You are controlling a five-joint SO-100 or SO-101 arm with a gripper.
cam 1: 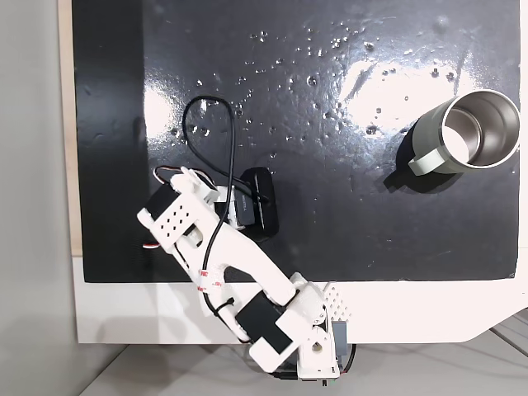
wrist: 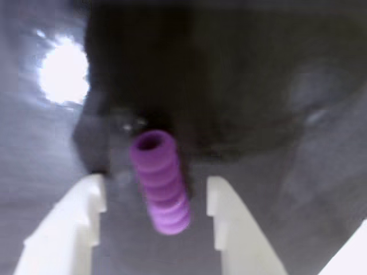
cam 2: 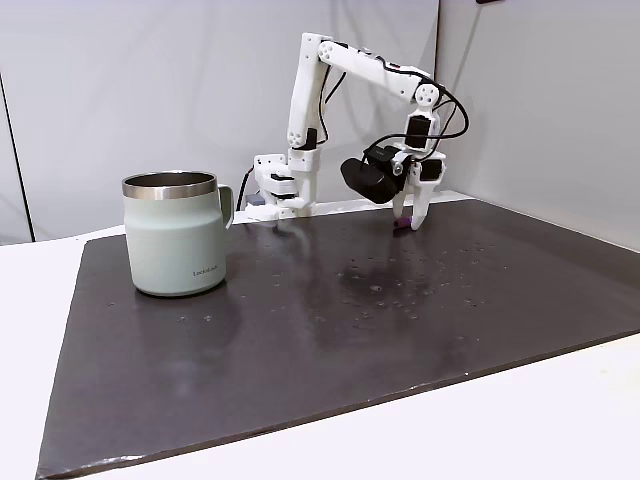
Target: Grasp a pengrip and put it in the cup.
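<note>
You have a white desk [cam 1: 148, 313] covered by a large, glossy black mat [cam 2: 330, 320] speckled with small droplets and bright light reflections. On it, in a fixed view from the side, the white jointed arm [cam 2: 340, 70] rises from its base at the far edge of the mat and bends down toward the surface, its black cable looping alongside. From above, in a fixed view, the same arm [cam 1: 223, 256] stretches from the lower edge of the desk up and to the left over the mat. The round stainless-steel cup [cam 1: 466, 134], with grey-green outer wall, shiny silver inside and a side handle, stands upright near the mat's right edge from above, well apart from the arm; from the side you see the cup [cam 2: 173, 233] at the left, nearer the camera. Your pincer [cam 2: 407, 222] points down with its tips at the mat surface, and in the wrist view the pincer [wrist: 155, 197] is spread, its two white fingers [wrist: 86, 212] standing either side of the small light-purple ribbed rubbery pengrip [wrist: 160, 183]. The pengrip lies on the mat between the fingers, its open end pointing toward the camera, with a visible gap to each finger, so neither touches it. From the side the pengrip [cam 2: 400, 226] shows as a tiny purple speck at the fingertips.
</note>
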